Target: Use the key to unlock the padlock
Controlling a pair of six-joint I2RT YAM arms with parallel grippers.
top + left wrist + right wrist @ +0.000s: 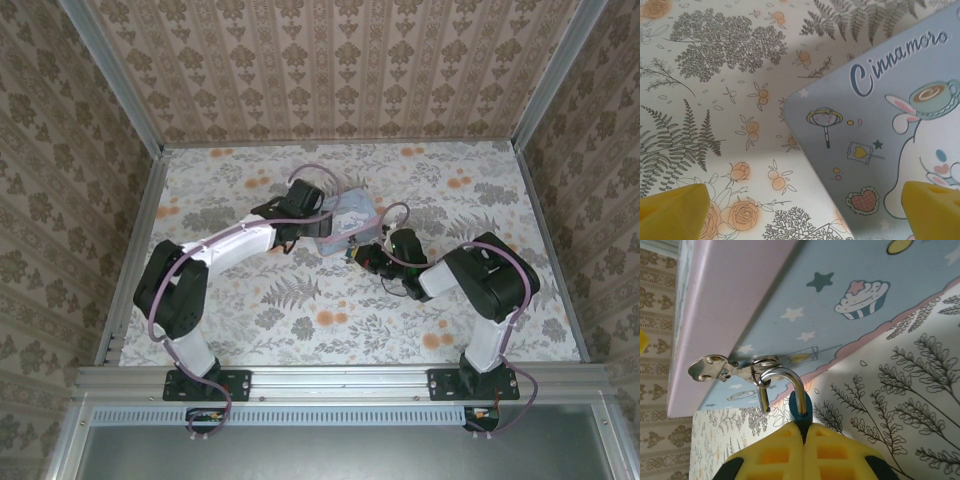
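Right gripper [802, 440] pinches what may be the padlock [799, 409], six o'clock of the hasp [715, 369]; left gripper [805, 210] gapes empty over the box [880, 125], so brace it first.

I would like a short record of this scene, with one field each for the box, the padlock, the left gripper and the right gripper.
Cinnamoroll box: pale blue, standing on the floral table
padlock: silver shackle hooked through the box's hasp; one shackle end looks free of the teal body
left gripper: open, over a corner of the box lid
right gripper: shut on the teal body
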